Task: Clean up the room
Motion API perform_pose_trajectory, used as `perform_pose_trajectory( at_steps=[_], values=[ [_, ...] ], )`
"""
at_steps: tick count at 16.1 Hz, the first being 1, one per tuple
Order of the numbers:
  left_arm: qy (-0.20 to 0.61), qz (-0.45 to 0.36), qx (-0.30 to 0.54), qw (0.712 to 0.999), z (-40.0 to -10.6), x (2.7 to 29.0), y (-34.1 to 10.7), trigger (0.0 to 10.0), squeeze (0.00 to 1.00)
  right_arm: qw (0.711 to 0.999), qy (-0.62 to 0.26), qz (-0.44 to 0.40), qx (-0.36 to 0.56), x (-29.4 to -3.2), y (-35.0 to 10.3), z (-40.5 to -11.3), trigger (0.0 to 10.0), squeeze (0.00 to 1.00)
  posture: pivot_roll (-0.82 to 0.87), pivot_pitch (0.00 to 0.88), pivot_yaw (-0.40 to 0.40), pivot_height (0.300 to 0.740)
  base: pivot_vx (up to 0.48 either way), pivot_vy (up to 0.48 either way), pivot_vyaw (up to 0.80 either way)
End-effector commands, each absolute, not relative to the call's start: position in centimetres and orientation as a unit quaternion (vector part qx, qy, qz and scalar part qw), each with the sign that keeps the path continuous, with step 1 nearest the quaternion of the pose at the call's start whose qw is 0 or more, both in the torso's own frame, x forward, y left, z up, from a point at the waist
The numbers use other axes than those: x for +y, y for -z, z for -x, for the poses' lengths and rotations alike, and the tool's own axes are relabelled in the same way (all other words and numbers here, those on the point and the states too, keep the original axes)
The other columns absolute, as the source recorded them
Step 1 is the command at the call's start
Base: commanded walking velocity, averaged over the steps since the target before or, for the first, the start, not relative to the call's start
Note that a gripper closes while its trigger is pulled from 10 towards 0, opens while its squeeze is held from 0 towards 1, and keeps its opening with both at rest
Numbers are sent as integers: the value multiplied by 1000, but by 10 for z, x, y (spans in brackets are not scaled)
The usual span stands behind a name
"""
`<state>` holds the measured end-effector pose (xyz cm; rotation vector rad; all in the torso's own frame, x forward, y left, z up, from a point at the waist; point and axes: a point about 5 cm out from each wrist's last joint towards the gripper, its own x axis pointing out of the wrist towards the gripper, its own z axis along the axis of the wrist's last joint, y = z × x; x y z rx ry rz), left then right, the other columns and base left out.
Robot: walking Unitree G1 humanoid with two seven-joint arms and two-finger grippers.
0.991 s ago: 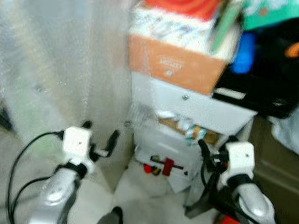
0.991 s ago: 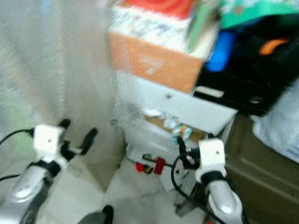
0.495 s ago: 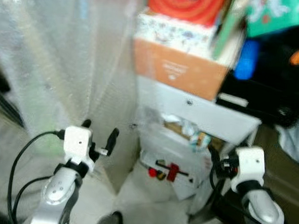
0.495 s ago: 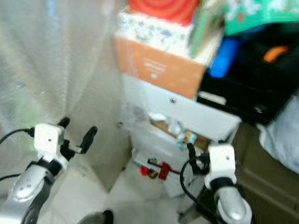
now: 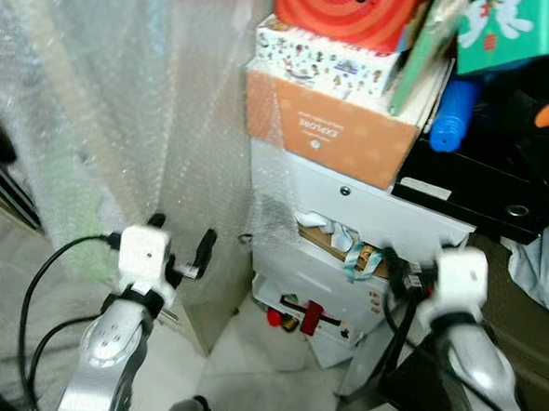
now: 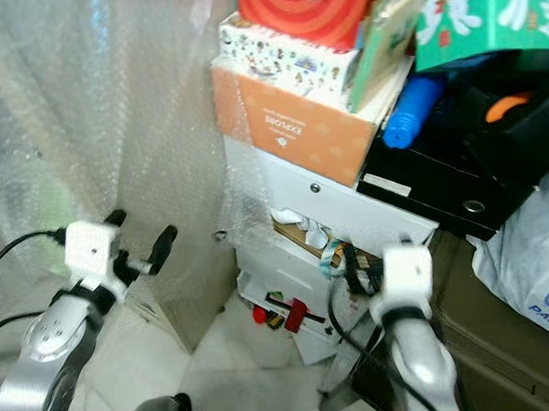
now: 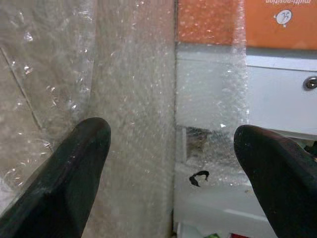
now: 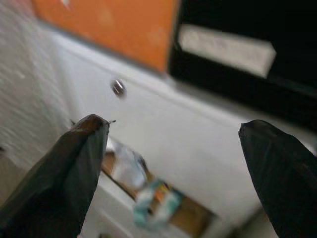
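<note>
Left hand [image 5: 181, 246], fingers spread apart and holding nothing, hovers in front of the bubble wrap sheet [image 5: 122, 112] that hangs to the left of the white drawer unit [image 5: 368, 202]. Right hand [image 6: 368, 276], fingers likewise apart and holding nothing, is raised close before the same drawer unit, level with its half-open lower drawer [image 5: 333, 242]. From that drawer, crumpled paper and a teal-striped wrapper [image 5: 360, 260] spill over the front edge. At the bottom of the drawer unit, an open white drawer holds small red items [image 5: 305, 314]. In the right wrist view, the drawer unit's front shows a round metal knob [image 8: 118, 87], with the orange box above it. Directly on top of the drawer unit sits an orange cardboard box [image 5: 326, 129], and on that a white patterned box [image 5: 316, 64] topped by a red package [image 5: 347, 10]. A blue cylinder [image 5: 451, 114] leans just right of the orange box, resting on a black case [image 5: 500, 182]. Furthest up, a green printed bag [image 5: 518, 29] overhangs the black case.
</note>
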<state>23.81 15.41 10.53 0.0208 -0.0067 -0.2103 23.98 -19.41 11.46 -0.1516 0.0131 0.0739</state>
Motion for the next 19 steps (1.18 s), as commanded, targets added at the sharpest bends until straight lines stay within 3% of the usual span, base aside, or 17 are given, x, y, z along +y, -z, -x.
perform_pose_trajectory(
  at_steps=[1, 7, 19],
  values=[
    [74, -14, -11, 997, -246, 162, -111, 10000, 0, 997, -24, 76, 17, -197, -112, -238, 10000, 0, -39, 111, -9, 740, 0, 0, 0],
    [93, 9, -35, 995, -259, 141, -127, 10000, 0, 997, -25, 76, -1, -189, -119, -243, 10000, 0, -54, 110, -7, 740, 0, 0, 0],
    [78, 20, -18, 997, -259, 144, -125, 10000, 0, 997, -32, 71, 8, -186, -116, -243, 10000, 0, -48, 112, -12, 740, 0, 0, 0]
  ],
)
